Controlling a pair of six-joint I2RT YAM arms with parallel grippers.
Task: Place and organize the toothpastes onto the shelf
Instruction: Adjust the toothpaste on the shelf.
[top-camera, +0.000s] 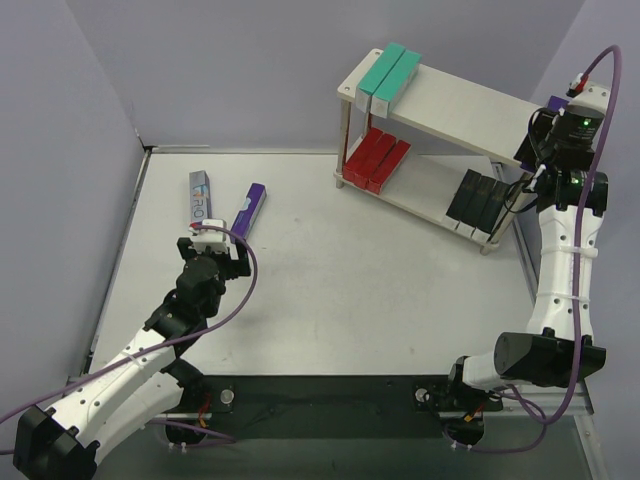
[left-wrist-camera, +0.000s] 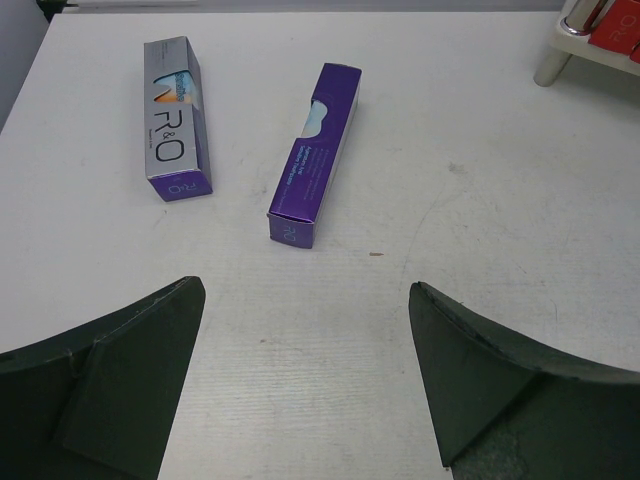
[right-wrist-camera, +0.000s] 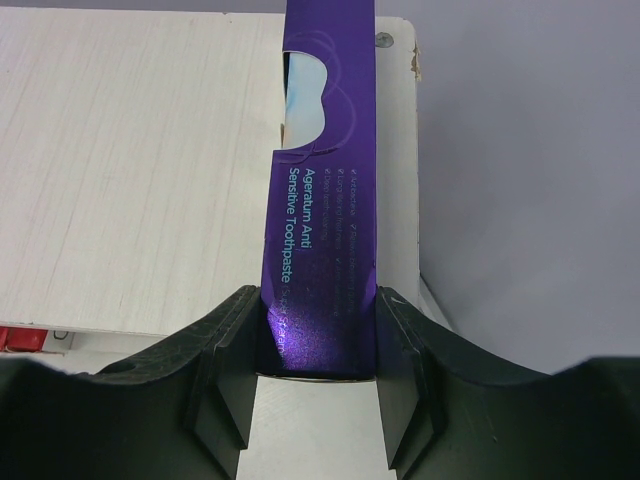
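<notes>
Shelf (top-camera: 470, 105) is carrying teal cartons (top-camera: 390, 72) on top, reds (top-camera: 377, 160) and blacks (top-camera: 480, 197) below. Your right gripper (right-wrist-camera: 318, 310) is clamping a purple carton (right-wrist-camera: 325, 150) over the top board. Your left gripper (left-wrist-camera: 305, 290) is gaping over the table (top-camera: 350, 280), where a silver carton (left-wrist-camera: 170, 110) and a second purple carton (left-wrist-camera: 318, 150) are waiting.

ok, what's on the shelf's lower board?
Red cartons at its left end, black cartons at the right. The top board covers its back strip, so anything there is hidden.
</notes>
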